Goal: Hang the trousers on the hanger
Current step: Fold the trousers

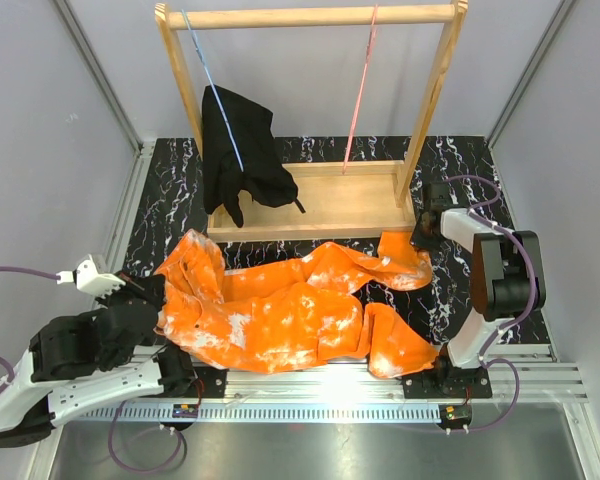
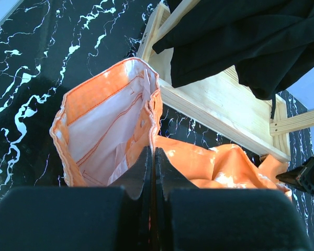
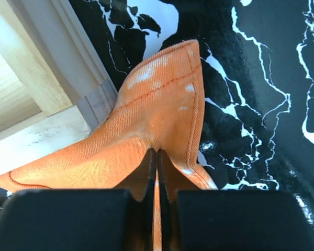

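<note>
Right gripper is pinched shut on a leg hem of the trousers; left gripper is clamped on the waistband. Lift both ends evenly, cloth taut. The wooden rack base lies just beside the right gripper, so rise clear first. The hanger hangs beyond it, leftward, with open air around.

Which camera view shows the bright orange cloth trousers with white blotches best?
The top external view: the whole bright orange cloth trousers lie spread out. The left wrist view shows only the open waist with its pale inside, pinched by the left gripper, and part of a leg; the right wrist view only one leg hem in the right gripper.
</note>
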Controlling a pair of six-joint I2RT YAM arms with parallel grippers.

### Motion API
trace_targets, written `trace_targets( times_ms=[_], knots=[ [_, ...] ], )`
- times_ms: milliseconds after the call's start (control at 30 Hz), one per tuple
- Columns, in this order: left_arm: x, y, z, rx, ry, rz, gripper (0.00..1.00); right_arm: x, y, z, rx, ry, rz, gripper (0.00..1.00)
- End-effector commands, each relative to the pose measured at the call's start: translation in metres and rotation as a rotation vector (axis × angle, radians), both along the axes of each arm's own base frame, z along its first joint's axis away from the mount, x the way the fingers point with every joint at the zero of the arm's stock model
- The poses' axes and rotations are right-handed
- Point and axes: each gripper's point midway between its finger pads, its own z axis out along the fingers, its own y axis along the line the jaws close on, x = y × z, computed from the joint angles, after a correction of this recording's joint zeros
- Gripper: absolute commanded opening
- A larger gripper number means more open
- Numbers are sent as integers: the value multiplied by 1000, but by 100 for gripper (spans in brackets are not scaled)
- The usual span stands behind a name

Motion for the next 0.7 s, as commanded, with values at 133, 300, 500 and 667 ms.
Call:
trace_targets(
  times_ms=[133, 300, 500, 667],
  knots=[
    [-2, 30, -2, 171, -3, 61, 0, -9, -30, 31, -155, -8, -73, 0],
    [2, 22, 3, 232, 13, 62, 0, -13, -53, 72, -206, -52, -128, 0],
    [13, -1, 24, 217, -39, 20, 0, -25, -106, 91, -202, -64, -255, 0],
    [21, -20, 25, 259, -49, -18, 0, -39, -143, 92, -233, -33, -365, 0]
  ],
)
